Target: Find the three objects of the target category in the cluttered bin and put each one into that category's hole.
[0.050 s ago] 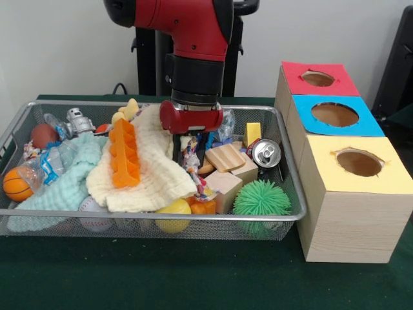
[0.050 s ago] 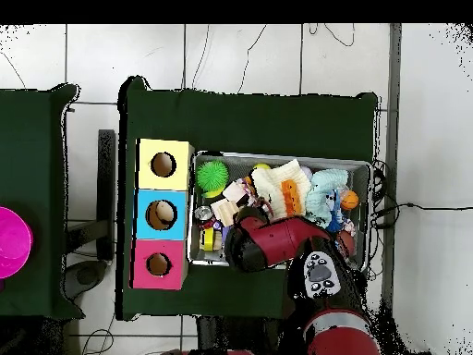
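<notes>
1. End effector (image 1: 191,152) position first — it hangs low in the middle of the wire bin (image 1: 292,194), its dark fingers down among the clutter beside a crinkly wrapper (image 1: 191,158); whether they are apart, together or clamped on something, I cannot tell, since the clutter hides the tips.
2. Target category is not stated, so which three things count is a guess. Wooden blocks (image 1: 226,158) lie just right of the fingers, a silver can (image 1: 266,153) farther right, a green spiky ball (image 1: 261,198) at the near right corner.
3. Cream cloth (image 1: 151,174) with an orange block (image 1: 124,155) on it lies just left of the fingers — a close there could snag fabric, so keep the grasp to the right of it.
4. Lift straight up until clear of the bin's rim before any move sideways.
5. Three boxes stand right of the bin on the counter (image 1: 161,274) — red box (image 1: 317,79) far, blue box (image 1: 335,115) between, yellow box (image 1: 358,163) near. Centre over the matching hole, then release low.
</notes>
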Controlling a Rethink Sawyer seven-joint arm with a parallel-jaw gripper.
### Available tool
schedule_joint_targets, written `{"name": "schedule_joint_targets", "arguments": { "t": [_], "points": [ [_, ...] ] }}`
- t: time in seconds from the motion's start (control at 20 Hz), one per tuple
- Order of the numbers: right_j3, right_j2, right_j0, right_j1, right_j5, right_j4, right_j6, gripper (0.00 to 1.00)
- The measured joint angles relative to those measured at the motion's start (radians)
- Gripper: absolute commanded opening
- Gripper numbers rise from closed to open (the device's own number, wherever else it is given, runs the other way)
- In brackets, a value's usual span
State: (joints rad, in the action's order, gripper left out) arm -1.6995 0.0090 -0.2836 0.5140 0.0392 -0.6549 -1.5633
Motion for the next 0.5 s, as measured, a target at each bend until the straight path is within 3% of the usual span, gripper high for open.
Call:
{"name": "schedule_joint_targets", "arguments": {
  "t": [0.5],
  "points": [
    [-0.001,0.0,-0.006,0.0,0.0,0.011,0.0,0.0]
  ]
}}
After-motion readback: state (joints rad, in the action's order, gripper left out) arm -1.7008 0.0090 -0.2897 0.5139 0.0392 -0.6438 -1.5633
